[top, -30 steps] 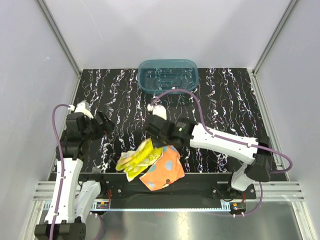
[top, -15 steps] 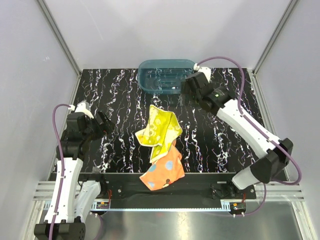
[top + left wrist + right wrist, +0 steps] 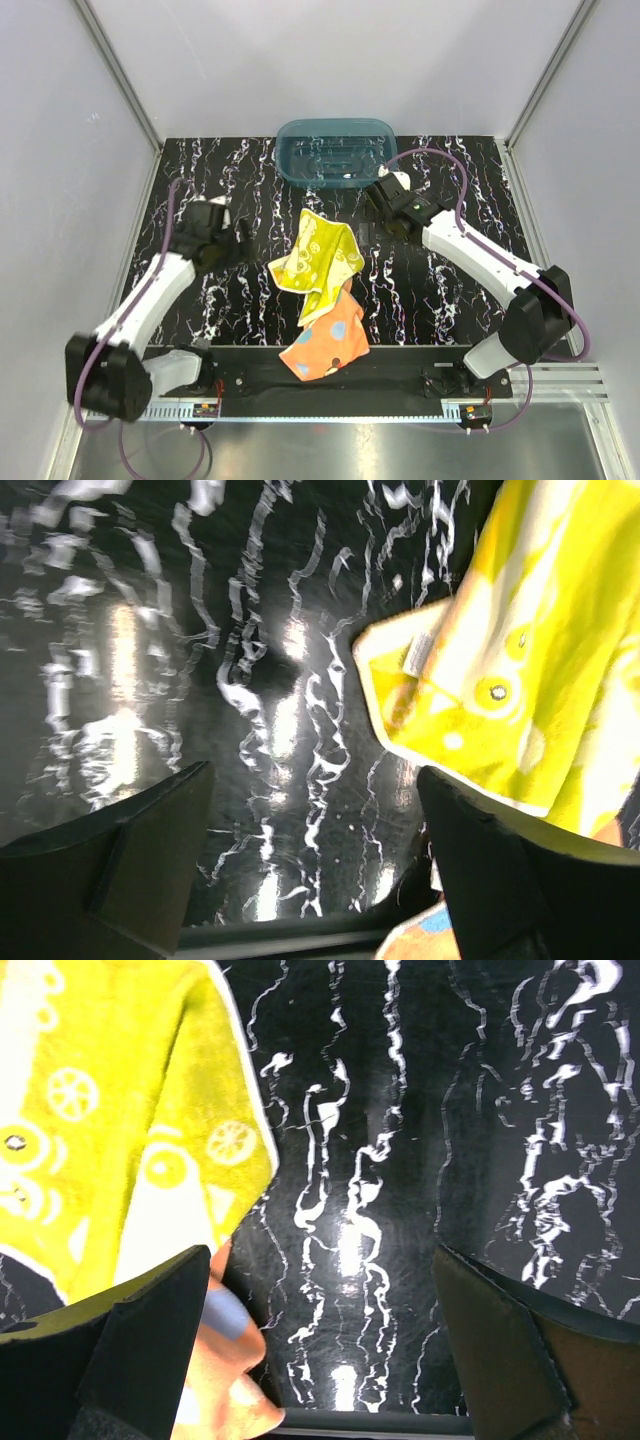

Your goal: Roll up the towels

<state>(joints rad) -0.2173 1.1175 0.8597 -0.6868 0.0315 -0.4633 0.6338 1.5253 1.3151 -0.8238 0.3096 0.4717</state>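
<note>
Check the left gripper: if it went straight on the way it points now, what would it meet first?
Probably the table just short of the yellow towel, whose corner lies ahead, off to one side of the left gripper, jaws open. Depth is unclear; a flatter path would hit that corner.

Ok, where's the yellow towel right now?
In the top view the yellow towel lies spread near the middle of the table, in front of the teal tub, its near corner overlapping the orange towel.

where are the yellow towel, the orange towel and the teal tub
yellow towel point(image 3: 318, 255), top view, its middle
orange towel point(image 3: 328, 345), top view, its middle
teal tub point(image 3: 336, 122), top view, its far rim
</note>
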